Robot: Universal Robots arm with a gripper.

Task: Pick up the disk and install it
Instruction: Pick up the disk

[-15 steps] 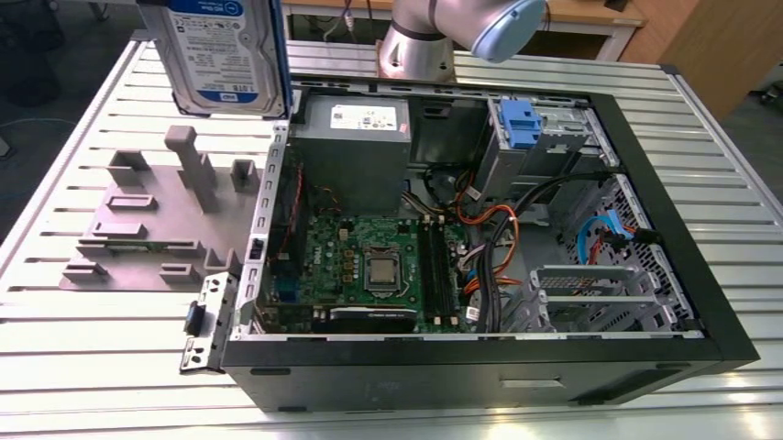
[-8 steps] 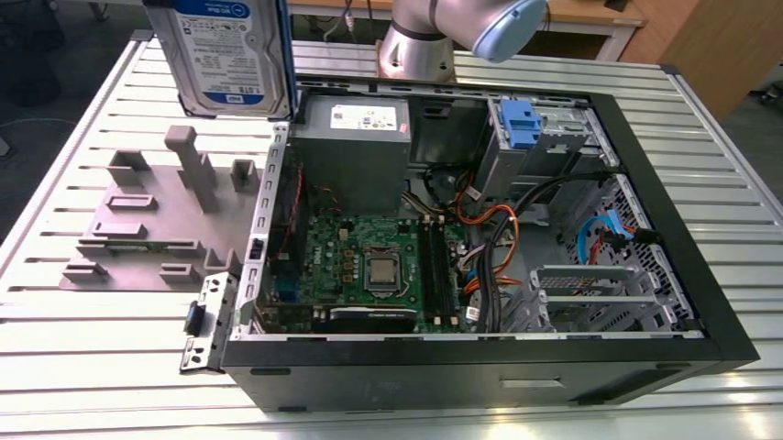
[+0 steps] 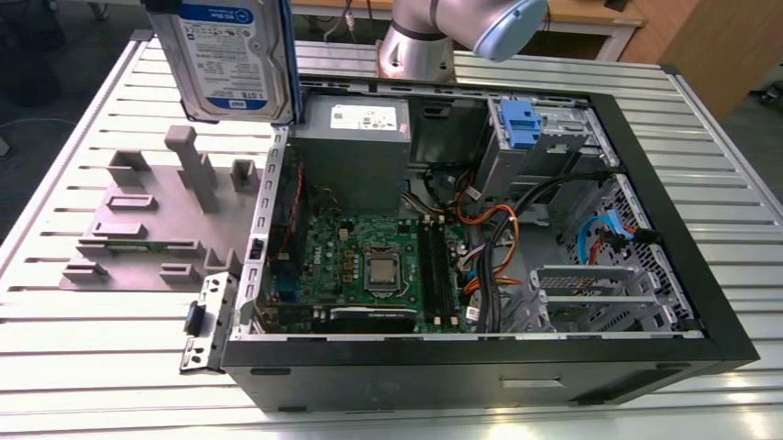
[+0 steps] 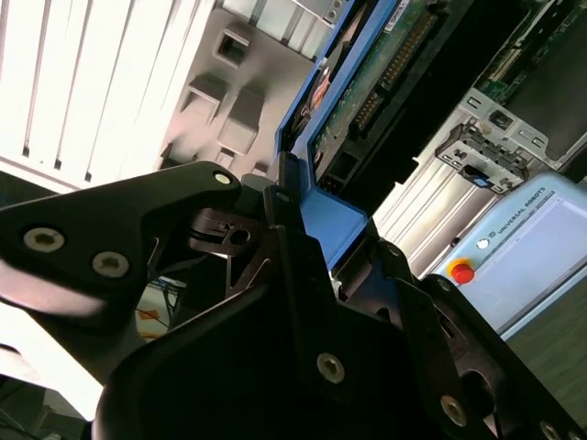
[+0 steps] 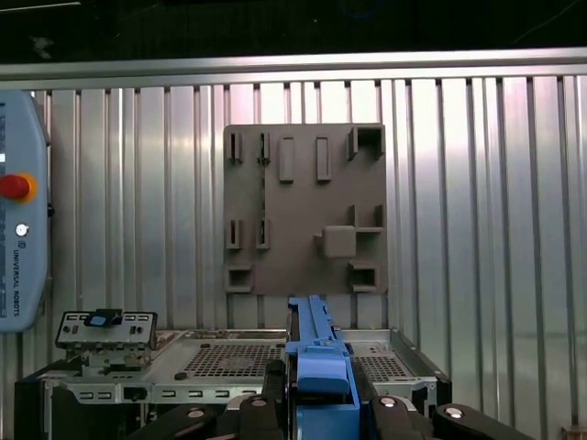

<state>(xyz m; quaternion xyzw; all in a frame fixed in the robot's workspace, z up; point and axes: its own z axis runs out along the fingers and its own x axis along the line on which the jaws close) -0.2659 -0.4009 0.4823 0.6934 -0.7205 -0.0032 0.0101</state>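
Pick-up is complete: the disk (image 3: 226,60) is off the grey fixture plate (image 3: 135,229) and hangs upright in the air, above the far edge of that plate and beside the open computer case (image 3: 645,183), its label facing the exterior camera. In the first wrist view the gripper (image 5: 321,394) has its jaws pinching the disk edge-on by its blue frame. Installation is outstanding: the disk is well clear of the case interior, and the drive cage with the blue tab (image 3: 520,119) appears, as far as can be judged, to hold nothing yet. Plate and case both rest on the slatted tabletop (image 3: 98,367).
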